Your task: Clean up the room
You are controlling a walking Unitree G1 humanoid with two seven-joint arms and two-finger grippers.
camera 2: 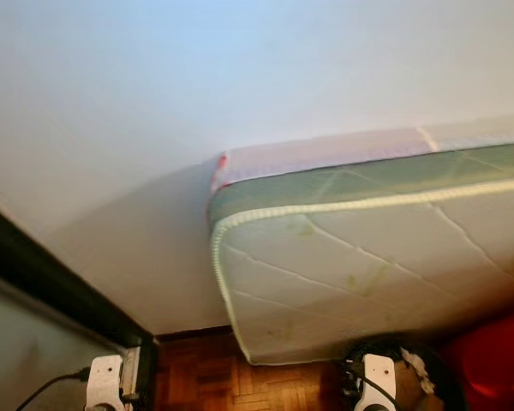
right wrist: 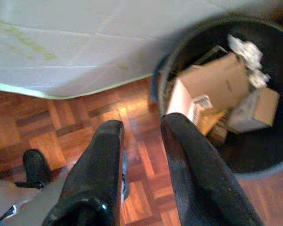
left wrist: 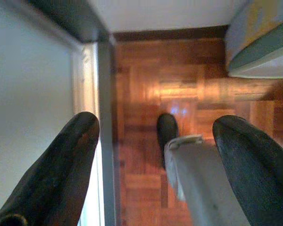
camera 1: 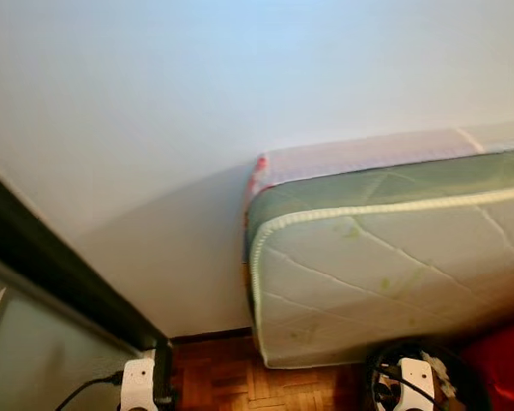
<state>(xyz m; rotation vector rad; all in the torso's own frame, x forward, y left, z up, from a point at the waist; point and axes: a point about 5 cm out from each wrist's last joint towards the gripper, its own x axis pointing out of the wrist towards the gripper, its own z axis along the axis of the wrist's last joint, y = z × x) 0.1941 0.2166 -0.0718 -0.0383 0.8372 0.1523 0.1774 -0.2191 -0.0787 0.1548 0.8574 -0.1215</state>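
A black bin [right wrist: 259, 155] stands on the parquet floor and holds cardboard boxes [right wrist: 212, 80] and crumpled white paper [right wrist: 245, 49]. My right gripper [right wrist: 141, 125] hangs above the floor just beside the bin's rim. Its fingers are close together with nothing between them. My left gripper [left wrist: 158, 122] hangs open above the floor, fingers wide apart and empty. In the head views the bin [camera 1: 375, 368] shows at the bottom right, below a quilted mattress [camera 1: 385, 265].
The mattress leans on its side against the white wall [camera 1: 197, 103]. A dark door frame [camera 1: 51, 265] with a pale pane [left wrist: 28, 94] runs along my left. Something red [camera 1: 505, 368] sits right of the bin. A person's leg [left wrist: 203, 179] and black shoe [left wrist: 167, 129] stand on the parquet [left wrist: 146, 84].
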